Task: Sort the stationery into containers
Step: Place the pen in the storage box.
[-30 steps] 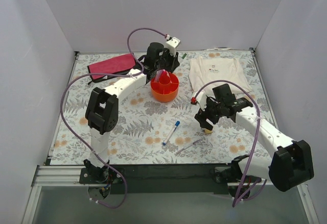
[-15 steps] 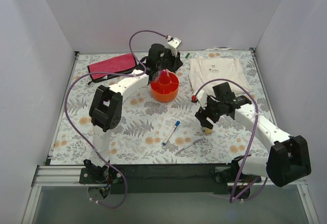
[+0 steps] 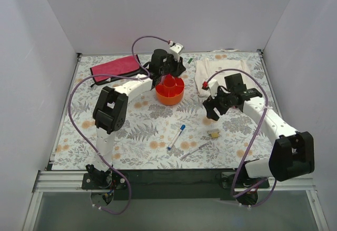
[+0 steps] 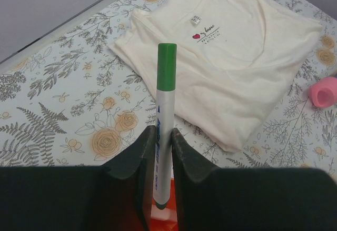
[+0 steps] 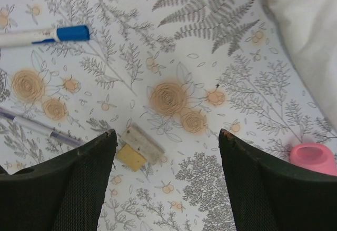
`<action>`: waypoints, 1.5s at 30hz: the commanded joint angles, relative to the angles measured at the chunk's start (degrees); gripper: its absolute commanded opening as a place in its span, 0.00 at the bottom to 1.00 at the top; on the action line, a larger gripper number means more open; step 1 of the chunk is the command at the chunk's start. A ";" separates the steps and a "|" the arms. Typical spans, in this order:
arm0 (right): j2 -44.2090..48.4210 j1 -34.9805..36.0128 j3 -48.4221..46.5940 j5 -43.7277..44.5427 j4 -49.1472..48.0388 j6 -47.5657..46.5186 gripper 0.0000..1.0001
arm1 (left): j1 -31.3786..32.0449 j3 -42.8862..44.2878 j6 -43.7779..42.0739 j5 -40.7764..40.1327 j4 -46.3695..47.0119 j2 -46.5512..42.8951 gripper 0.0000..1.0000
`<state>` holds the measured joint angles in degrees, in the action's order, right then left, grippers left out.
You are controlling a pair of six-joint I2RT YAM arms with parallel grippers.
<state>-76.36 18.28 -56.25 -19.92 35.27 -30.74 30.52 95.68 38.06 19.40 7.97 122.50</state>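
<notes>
One green-capped marker (image 4: 164, 110) pinched in the left gripper (image 4: 159, 136) — right gripper (image 5: 166, 136) spread wide, holding nothing.

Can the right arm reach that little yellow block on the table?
Probably yes. The right gripper is open and empty, and the tan block lies uncovered just below it, with nothing in between.

Bright, even, diffuse light fills all three views, with no glare on the white walls (image 3: 184, 10). Shadows under the arms are soft and faint. At the bottom of the wrist views the left gripper (image 4: 163, 132) and right gripper (image 5: 167, 133) look dark and slightly soft, while the green-capped marker (image 4: 164, 104) and the patterned table (image 5: 237, 83) are sharp.
</notes>
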 commanded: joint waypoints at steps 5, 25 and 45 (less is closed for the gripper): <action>-3.53 -3.78 -5.45 -2.58 -3.19 4.02 0.83 | -0.29 -1.90 1.57 1.52 3.37 0.73 0.00; -4.24 -3.87 -3.78 -2.58 -4.42 4.29 0.83 | -2.05 -5.41 2.98 1.78 2.67 -3.49 0.04; -4.24 -3.96 -2.81 -2.58 -5.12 4.29 0.83 | -2.13 -9.72 4.48 5.12 -0.58 -11.05 0.08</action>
<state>-80.66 14.59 -59.16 -21.54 32.12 -26.92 28.62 87.20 42.70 23.27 8.73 116.62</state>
